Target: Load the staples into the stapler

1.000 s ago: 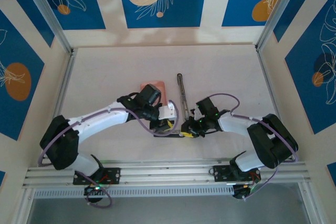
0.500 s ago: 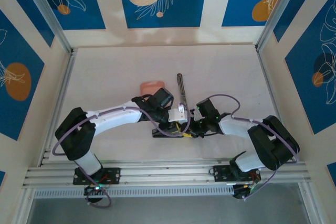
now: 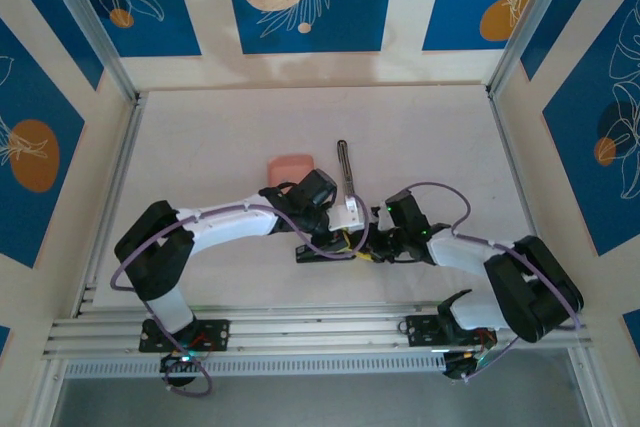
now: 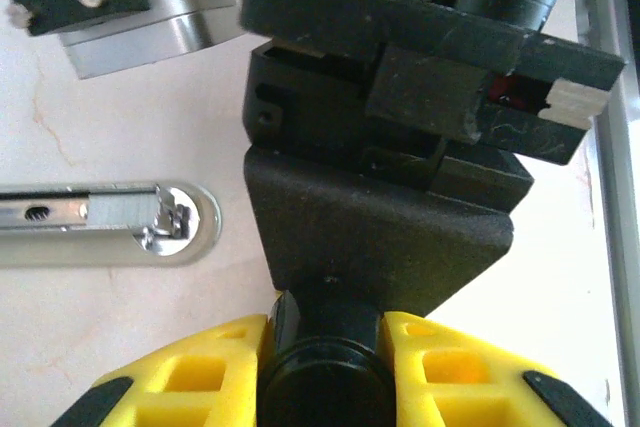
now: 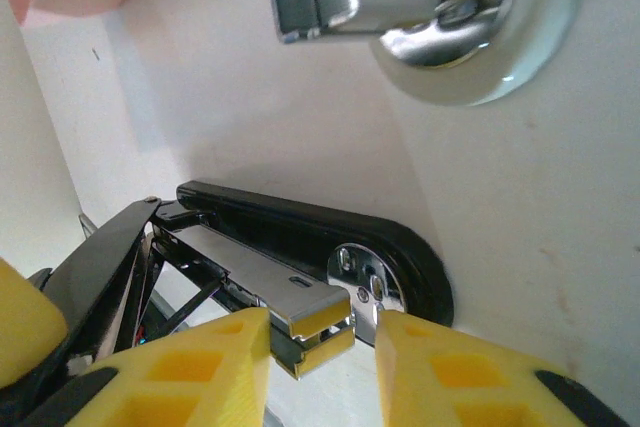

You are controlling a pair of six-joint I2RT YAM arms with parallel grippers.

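Note:
The stapler [image 3: 313, 253] lies open near the table's front, with its black base [image 5: 300, 227] flat on the table and its silver magazine [image 5: 255, 282] raised. My right gripper [image 5: 312, 332] is open astride the magazine's front tip; the left finger touches it and a gap shows on the right. My left gripper [image 4: 325, 332] is shut on a rounded black part of the stapler [image 4: 322, 367], just left of the right gripper [image 3: 369, 248]. The staples are hidden from view.
A long silver metal bar [image 3: 344, 169] with a rounded end [image 4: 185, 222] lies on the table just beyond the grippers. A salmon-pink tray [image 3: 292, 165] sits to the bar's left. Aluminium rails [image 3: 320, 327] line the near edge.
The left gripper moved right a little, still at the stapler. The right gripper's jaws have parted a little around the magazine tip.

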